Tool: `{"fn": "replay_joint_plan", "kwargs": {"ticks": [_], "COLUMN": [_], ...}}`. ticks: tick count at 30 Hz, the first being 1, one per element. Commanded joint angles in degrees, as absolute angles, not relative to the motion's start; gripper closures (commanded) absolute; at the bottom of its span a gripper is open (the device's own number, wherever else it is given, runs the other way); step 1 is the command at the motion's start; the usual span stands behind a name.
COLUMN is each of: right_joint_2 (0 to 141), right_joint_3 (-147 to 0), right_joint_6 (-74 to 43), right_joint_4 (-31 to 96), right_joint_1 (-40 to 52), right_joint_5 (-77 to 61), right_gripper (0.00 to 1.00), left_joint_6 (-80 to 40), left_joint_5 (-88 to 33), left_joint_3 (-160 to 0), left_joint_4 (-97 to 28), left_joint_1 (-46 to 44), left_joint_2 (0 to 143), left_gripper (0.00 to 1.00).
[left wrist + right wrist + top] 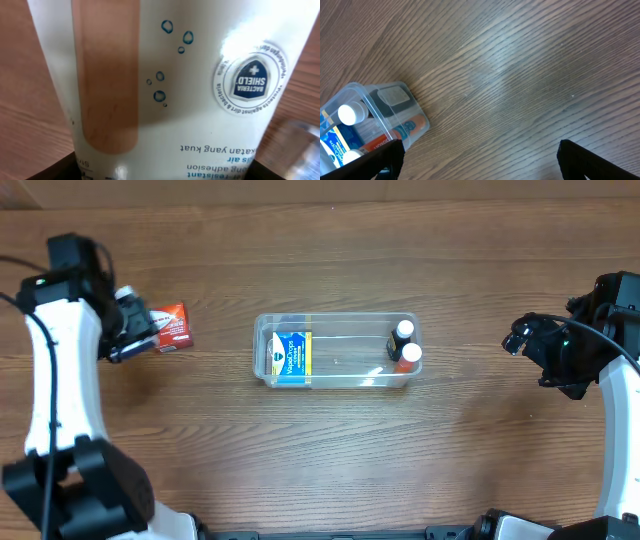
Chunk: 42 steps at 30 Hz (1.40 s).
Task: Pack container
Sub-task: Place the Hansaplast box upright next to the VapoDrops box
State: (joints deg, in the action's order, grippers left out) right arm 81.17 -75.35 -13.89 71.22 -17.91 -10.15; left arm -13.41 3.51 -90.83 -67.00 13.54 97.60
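The clear container (pixel 335 320) stands at the table's middle. It holds a blue box (pixel 291 357) at its left end and two white-capped bottles (pixel 404 330) (pixel 410 355) at its right end. My left gripper (pixel 135 337) is at the far left, with its fingers on both sides of a red-and-white bandage box (pixel 172 327). That box (pixel 165 75) fills the left wrist view between the jaws (pixel 160 172). My right gripper (pixel 528 345) is open and empty to the right of the container. In the right wrist view (pixel 480 155) the container's bottle end (pixel 395 107) shows at lower left.
Bare wooden table (pixel 330 460) lies all around the container. A blurred clear shape (pixel 300 145) shows at the right edge of the left wrist view, beyond the bandage box.
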Motion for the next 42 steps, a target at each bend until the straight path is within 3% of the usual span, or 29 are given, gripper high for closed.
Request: {"fn": "replay_joint_plan", "kwargs": {"ticks": [1, 8, 16, 26, 42], "right_joint_2": [81.12, 81.12, 81.12, 81.12, 81.12], "right_joint_3": [-75.18, -75.18, -75.18, -75.18, -75.18], "right_joint_6": [-13.67, -13.67, -13.67, -13.67, -13.65], "right_joint_4": [70.98, 70.98, 71.02, 71.00, 70.98], "right_joint_1": [-17.69, -17.69, -17.69, -17.69, -17.69], "right_joint_5": [-10.66, -11.29, -11.75, -11.73, -11.73], "right_gripper": [0.00, 0.00, 0.00, 0.00, 0.00], "left_joint_6": [-16.99, -28.25, -39.13, -39.44, -39.44], "left_joint_5": [3.38, 3.57, 2.07, -1.41, -6.52], "left_joint_3": [-95.00, -97.23, -97.23, -97.23, -98.67], "left_joint_4": [-68.51, -66.30, -63.53, -61.19, -65.17], "left_joint_1": [1.19, -20.86, -32.27, -33.41, -34.33], "left_joint_2": [90.28, 91.37, 106.00, 116.55, 116.97], "left_gripper": [0.27, 0.27, 0.24, 0.23, 0.27]}}
